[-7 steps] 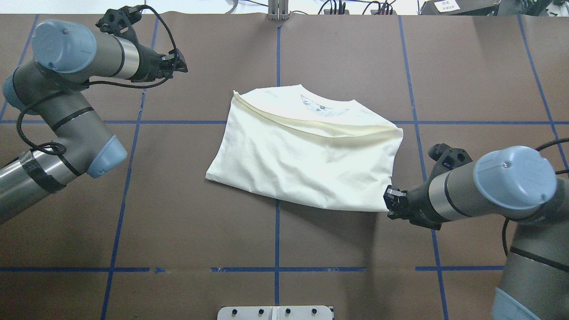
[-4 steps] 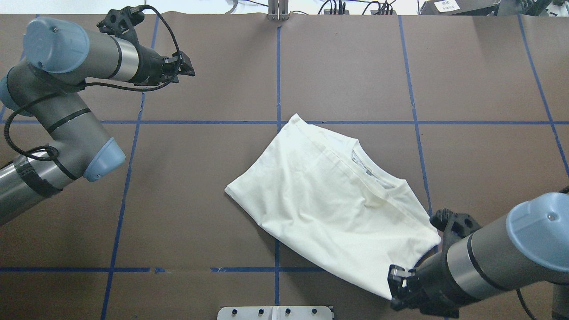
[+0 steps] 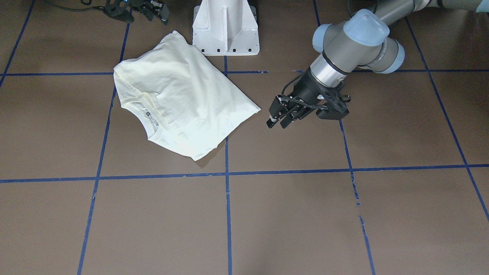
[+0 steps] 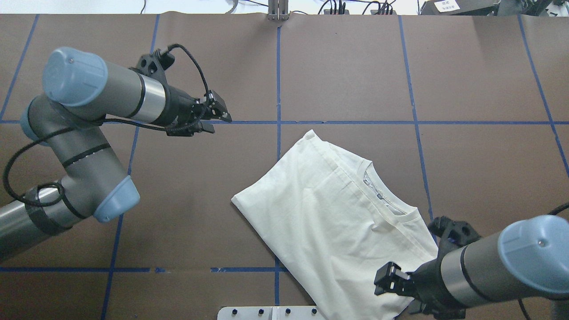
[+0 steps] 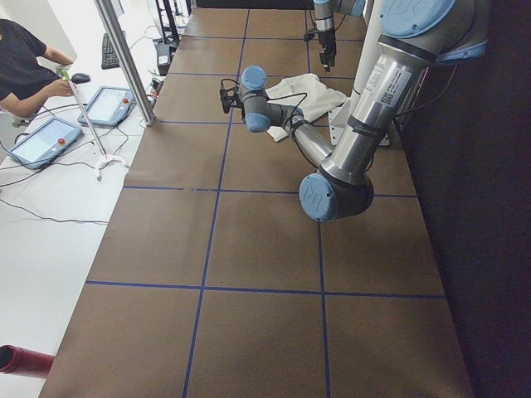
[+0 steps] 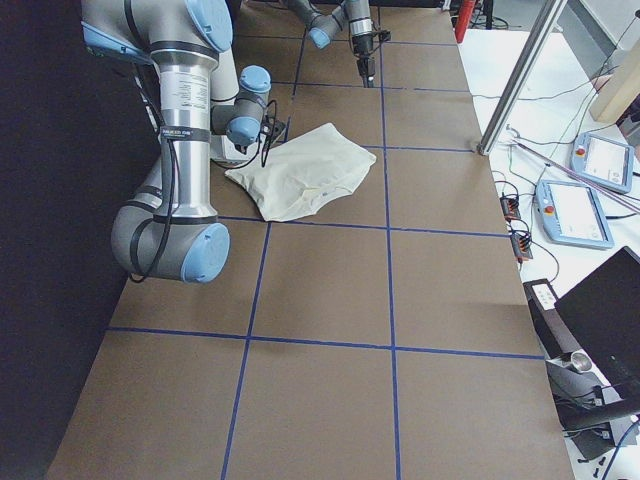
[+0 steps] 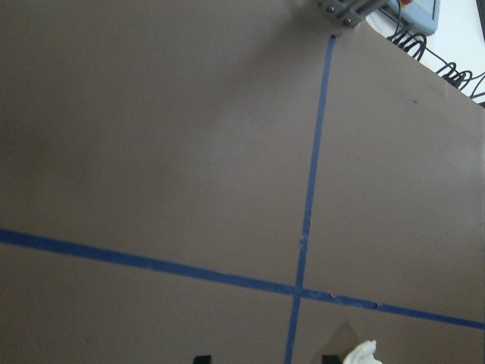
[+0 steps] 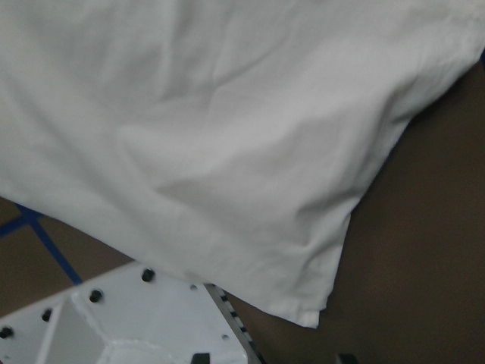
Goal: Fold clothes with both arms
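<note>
- Toward five o'clock on the brown gridded table (image 4: 355, 66), the folded cream T-shirt (image 4: 331, 222) lies flat.
- Right black gripper (image 4: 381, 280) hangs over its five-o'clock corner, jaws wide, empty.
- Left black gripper (image 4: 220, 123) sits at ten o'clock, well apart, jaws parted.

brown table (image 4: 346, 66), blue tape grid (image 4: 278, 80), white floor (image 5: 58, 249)
</note>
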